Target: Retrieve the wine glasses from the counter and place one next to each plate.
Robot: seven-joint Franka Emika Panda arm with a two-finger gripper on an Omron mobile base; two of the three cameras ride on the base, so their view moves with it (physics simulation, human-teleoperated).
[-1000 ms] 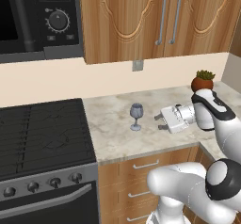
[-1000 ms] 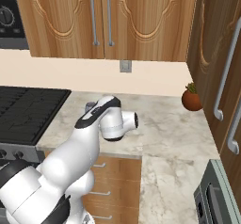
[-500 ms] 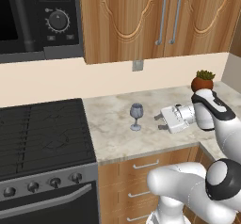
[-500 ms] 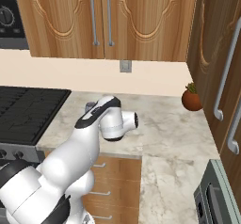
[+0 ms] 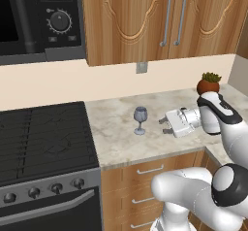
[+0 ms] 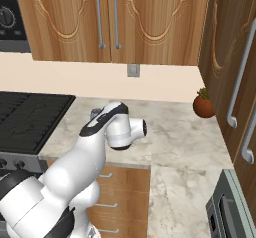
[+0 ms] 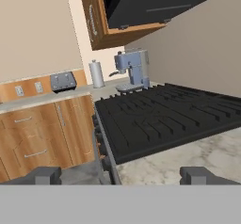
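One grey-blue wine glass (image 5: 140, 120) stands upright on the beige marble counter (image 5: 121, 142), a little right of the stove. My gripper (image 5: 163, 126) lies level just to the right of the glass, a short gap away, pointing at it. Its jaws are open with nothing between them. In the hand view the two dark fingertips (image 7: 44, 175) stand wide apart over the counter edge. In the right base view my own arm covers most of the glass; only a grey bit of the wine glass (image 6: 94, 113) peeks out behind it. The plates are out of view.
A black stove (image 5: 43, 138) adjoins the counter on the left, under a microwave (image 5: 38, 16). A potted plant (image 5: 208, 83) sits at the back right corner. Wooden wall cabinets (image 5: 164, 16) hang above. Across the room are a coffee machine (image 7: 132, 70) and a toaster (image 7: 62, 82).
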